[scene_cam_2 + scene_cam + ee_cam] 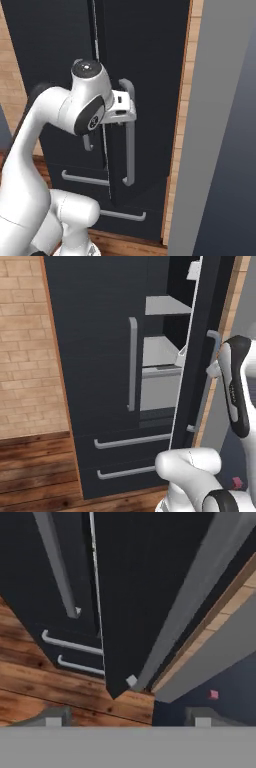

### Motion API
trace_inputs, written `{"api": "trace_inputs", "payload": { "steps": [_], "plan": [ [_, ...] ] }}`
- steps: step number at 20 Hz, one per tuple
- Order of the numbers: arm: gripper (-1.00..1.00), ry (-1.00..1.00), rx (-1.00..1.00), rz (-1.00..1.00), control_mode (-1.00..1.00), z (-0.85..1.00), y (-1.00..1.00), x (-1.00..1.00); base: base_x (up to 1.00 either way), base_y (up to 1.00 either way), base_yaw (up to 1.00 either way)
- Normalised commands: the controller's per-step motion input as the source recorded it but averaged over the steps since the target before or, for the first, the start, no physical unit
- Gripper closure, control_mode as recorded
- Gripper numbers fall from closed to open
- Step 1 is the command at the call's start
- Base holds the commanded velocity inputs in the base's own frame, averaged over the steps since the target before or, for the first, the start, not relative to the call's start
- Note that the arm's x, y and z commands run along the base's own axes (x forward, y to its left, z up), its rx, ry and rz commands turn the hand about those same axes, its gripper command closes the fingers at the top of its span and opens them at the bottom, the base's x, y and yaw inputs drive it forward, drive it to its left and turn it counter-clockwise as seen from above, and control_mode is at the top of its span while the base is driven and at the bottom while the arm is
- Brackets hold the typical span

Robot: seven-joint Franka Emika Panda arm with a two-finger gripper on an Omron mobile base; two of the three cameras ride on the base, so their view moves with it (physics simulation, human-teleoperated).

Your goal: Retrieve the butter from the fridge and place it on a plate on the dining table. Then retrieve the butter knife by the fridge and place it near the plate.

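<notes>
You're looking at rendered home kitchen. Tall matte-black fridge (100,371) fills frame, right door (200,356) ajar on pale shelves (167,305), grey bar handles (132,363), two lower drawers (125,456). Tan brick wall (25,346) stands left of it, dark wood plank floor (35,466) below, wood trim beside open door.

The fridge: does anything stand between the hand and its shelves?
Yes. The right door of the fridge is only partly open, and the hand is at that door's handle, on the outer side. The shelves lie behind the door.
</notes>
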Motion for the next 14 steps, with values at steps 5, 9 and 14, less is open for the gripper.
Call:
{"api": "trace_inputs", "payload": {
  "steps": [5, 9, 14],
  "plan": [
    [-1.0, 0.16, -0.53, 0.0, -1.0, 0.34, 1.0, -0.24, 0.0, 0.0, 0.0],
    [-1.0, 0.35, -0.61, 0.0, -1.0, -0.02, 1.0, -0.01, 0.0, 0.0, 0.0],
    [-1.0, 0.1, -0.39, 0.02, -1.0, -0.07, 0.84, 0.34, 0.0, 0.0, 0.0]
  ]
}}
